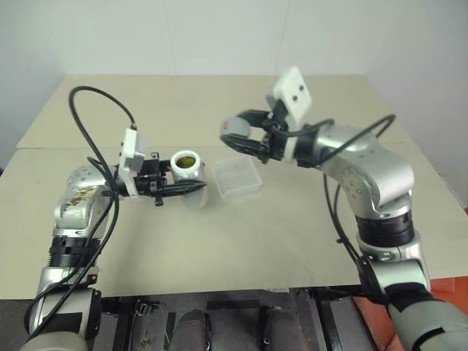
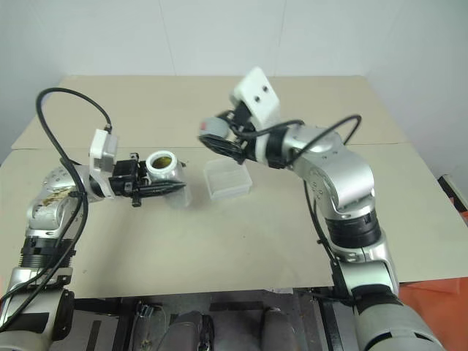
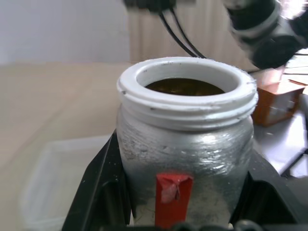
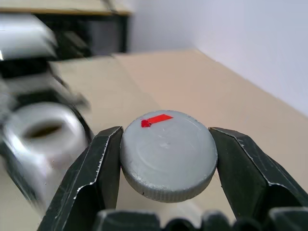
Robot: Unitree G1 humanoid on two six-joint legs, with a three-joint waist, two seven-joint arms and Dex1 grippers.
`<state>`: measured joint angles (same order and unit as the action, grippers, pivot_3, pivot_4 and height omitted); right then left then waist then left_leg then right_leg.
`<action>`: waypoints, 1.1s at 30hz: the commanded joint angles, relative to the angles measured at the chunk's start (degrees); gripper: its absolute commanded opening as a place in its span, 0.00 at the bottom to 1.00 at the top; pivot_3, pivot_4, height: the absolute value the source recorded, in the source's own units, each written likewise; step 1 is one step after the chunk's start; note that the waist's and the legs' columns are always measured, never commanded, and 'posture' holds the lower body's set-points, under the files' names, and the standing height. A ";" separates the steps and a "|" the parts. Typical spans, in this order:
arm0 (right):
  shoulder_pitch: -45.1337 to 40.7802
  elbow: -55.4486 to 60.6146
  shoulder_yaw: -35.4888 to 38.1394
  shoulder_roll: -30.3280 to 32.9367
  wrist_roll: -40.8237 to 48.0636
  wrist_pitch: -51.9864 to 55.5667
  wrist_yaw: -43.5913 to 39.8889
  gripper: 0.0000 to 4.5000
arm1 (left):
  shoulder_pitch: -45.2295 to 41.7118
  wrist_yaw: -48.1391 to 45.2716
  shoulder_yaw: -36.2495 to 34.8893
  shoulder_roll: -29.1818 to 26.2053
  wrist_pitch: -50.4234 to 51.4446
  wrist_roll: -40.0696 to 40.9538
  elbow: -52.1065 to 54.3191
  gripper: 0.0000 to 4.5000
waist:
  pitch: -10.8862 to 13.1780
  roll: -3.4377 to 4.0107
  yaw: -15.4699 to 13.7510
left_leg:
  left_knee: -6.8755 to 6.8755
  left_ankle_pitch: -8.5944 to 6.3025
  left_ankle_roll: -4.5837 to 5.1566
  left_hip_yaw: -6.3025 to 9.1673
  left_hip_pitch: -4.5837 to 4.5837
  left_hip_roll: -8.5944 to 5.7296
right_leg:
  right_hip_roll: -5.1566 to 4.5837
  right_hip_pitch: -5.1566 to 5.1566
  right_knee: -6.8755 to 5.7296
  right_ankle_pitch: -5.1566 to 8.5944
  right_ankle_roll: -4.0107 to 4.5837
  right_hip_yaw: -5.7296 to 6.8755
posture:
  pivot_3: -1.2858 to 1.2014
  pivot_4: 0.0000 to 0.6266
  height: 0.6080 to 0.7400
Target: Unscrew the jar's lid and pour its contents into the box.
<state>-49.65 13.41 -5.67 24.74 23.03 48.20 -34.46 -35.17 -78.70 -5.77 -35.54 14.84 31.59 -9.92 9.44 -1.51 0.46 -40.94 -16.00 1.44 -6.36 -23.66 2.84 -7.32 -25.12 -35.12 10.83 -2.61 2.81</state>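
Jar [image 1: 187,175]: upright, lid off, clamped between the 2 fingers of the left gripper [image 1: 178,188]; held above the table [image 1: 241,241], just to the left of the box. White threaded neck open at the top; silvery-grey body with a red stripe [image 3: 172,198] facing the left wrist camera.
Contents [image 3: 184,87]: dark brown, low inside the jar's mouth; single bits not told apart.
Left gripper: closed on the jar's body, a finger [image 3: 103,192] on each side, pointing level toward the box.
Lid [image 4: 167,154]: off the jar, pinched at its ribbed rim between the 2 fingers of the right gripper [image 1: 241,139]; flat grey top with a small red mark near the edge. Held in the air above the box's far side, well apart from the jar.
Right gripper: closed on the lid, 1 finger [image 4: 89,180] at each side of the rim, pointing toward the left arm.
Box [image 1: 237,178]: clear, whitish, square with rounded corners; flat on the table between the 2 arms, just beside the jar. Inside looks bare.
Table: beige, a seam across it behind the box.
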 commanded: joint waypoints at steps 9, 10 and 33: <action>17.65 1.95 8.87 2.79 -4.49 2.08 11.98 0.62 | -0.26 9.77 -4.73 0.89 -2.65 0.31 1.67 0.45 | 0.00 0.00 0.39 | 0.02 0.00 -0.01 -0.01 0.03 0.01 | 0.00 -0.01 0.02 0.00 0.00 -0.02 | 0.52 0.24 1.00; 18.75 0.89 8.31 2.43 -5.31 1.03 12.52 0.62 | -0.10 9.94 -4.67 1.03 -2.44 0.62 1.92 0.45 | 0.00 0.00 0.39 | 0.03 0.01 -0.01 -0.01 0.03 0.00 | 0.00 0.00 0.02 0.00 0.00 -0.02 | 0.52 0.24 1.00; 21.01 8.42 10.23 17.40 5.54 2.76 -10.04 1.00 | -5.86 25.88 2.07 6.91 -18.73 -18.17 -4.12 0.45 | 0.01 -0.02 -0.15 | -0.07 -0.04 0.07 0.00 0.16 -0.03 | 0.00 0.12 0.15 0.00 -0.01 -0.08 | 0.52 0.24 1.00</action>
<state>-26.29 18.15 2.16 40.96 24.52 47.96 -42.08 -38.31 -59.44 -5.44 -29.51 3.26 20.23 -12.36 9.45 -1.53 0.30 -41.04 -16.08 1.59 -6.35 -23.48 2.81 -7.32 -24.98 -34.95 10.81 -2.60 2.74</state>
